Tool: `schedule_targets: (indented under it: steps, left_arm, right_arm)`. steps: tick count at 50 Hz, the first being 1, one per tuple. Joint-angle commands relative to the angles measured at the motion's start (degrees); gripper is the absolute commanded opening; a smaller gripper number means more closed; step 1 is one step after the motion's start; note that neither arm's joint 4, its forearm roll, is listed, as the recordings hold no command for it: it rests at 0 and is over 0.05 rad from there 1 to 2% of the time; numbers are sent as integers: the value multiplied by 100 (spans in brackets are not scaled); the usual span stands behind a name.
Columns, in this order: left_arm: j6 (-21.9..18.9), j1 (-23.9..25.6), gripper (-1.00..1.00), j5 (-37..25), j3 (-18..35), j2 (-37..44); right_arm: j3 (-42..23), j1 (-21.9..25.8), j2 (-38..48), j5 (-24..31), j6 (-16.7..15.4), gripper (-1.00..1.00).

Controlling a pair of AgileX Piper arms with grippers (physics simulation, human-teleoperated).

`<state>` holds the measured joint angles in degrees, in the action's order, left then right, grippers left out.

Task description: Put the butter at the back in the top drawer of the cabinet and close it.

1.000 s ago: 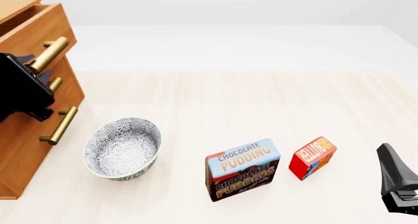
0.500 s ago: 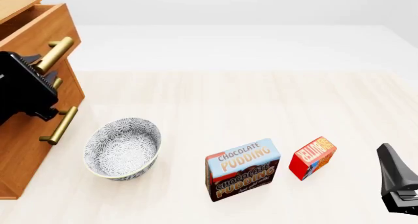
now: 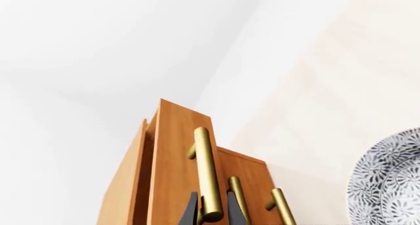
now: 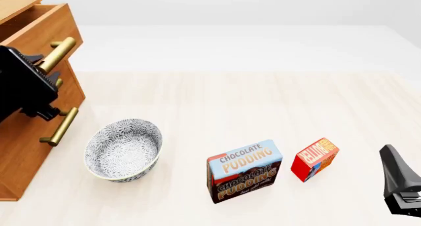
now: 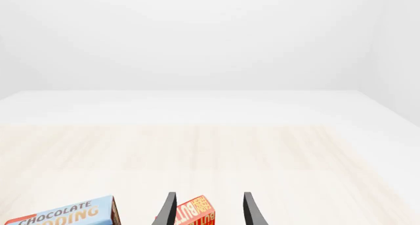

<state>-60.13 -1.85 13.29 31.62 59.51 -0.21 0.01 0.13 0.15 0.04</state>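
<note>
Brass bar handle (image 3: 206, 178) of the top drawer (image 4: 41, 31) sits pinched between the left gripper's (image 3: 211, 212) narrowly parted fingers, the drawer partly out of the cabinet (image 4: 26, 137). Right of the cabinet, past the pudding box (image 4: 244, 170), the butter (image 4: 314, 159) lies on the table (image 4: 250, 102). Beside the butter, the right gripper (image 5: 208, 210) hangs with fingers spread, holding nothing.

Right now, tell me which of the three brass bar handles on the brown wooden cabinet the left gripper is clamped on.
The uppermost brass handle, on the top drawer: the left gripper closes around it, and that drawer alone juts forward.
</note>
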Motion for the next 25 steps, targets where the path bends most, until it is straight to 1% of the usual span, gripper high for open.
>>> schedule_targets:
  steps: [1, 4, 14, 15, 25]
  left_arm:
    - [-121, 356, -100, -133, -56, -546]
    - [-144, 338, -100, -129, -101, -577]
    - [-83, 380, -100, -326, 17, -735]
    - [-31, 461, 100, -374, 89, -816]
    - [62, 550, 100, -658, 231, -1035]
  right_arm:
    - [0, 0, 0, -1, -1, 100]
    - [0, 1, 0, -1, 0, 100]
    - [0, 0, 0, -1, -1, 100]
    - [0, 0, 0, 0, 0, 100]
    - [0, 2, 0, -1, -1, 100]
